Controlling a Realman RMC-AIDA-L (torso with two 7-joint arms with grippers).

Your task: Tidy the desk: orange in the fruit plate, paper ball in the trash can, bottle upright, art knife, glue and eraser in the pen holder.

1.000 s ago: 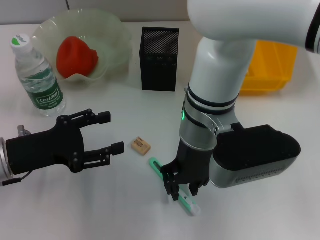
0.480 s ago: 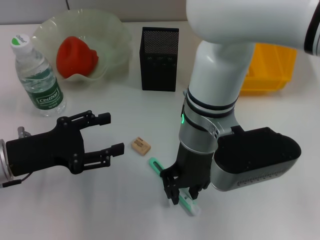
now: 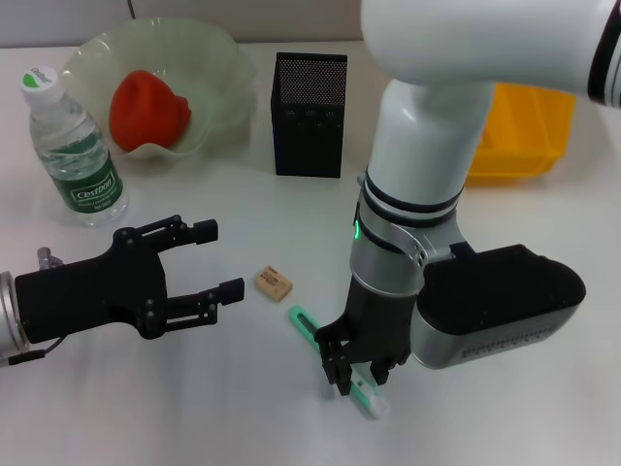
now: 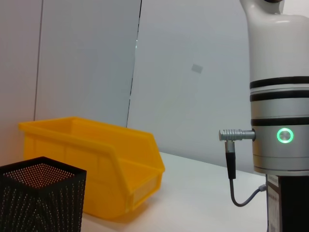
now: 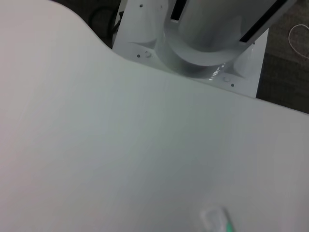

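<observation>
- Two grippers are over the white desk; the black mesh pen holder stands at the back and serves here as the landmark.
- The right gripper is well in front of the pen holder, pointing down at the desk. Its black fingers stand on either side of the green and white art knife, about the middle of it. I cannot tell if they already press on it.
- The art knife lies flat on the desk, slanted, with its green end toward the pen holder and its pale end pointing away from it. The right wrist view shows only this pale end on the bare desk.
- The left gripper is in front of the pen holder and to its left. It is wide open and holds nothing.
- The eraser lies in front of the pen holder, between the two grippers, just beside the lower finger of the left gripper and not touching it.
- The bottle stands upright, well to the left of the pen holder.
- The fruit plate is just to the left of the pen holder, with a red-orange fruit inside.
- A yellow bin is to the right of the pen holder.
</observation>
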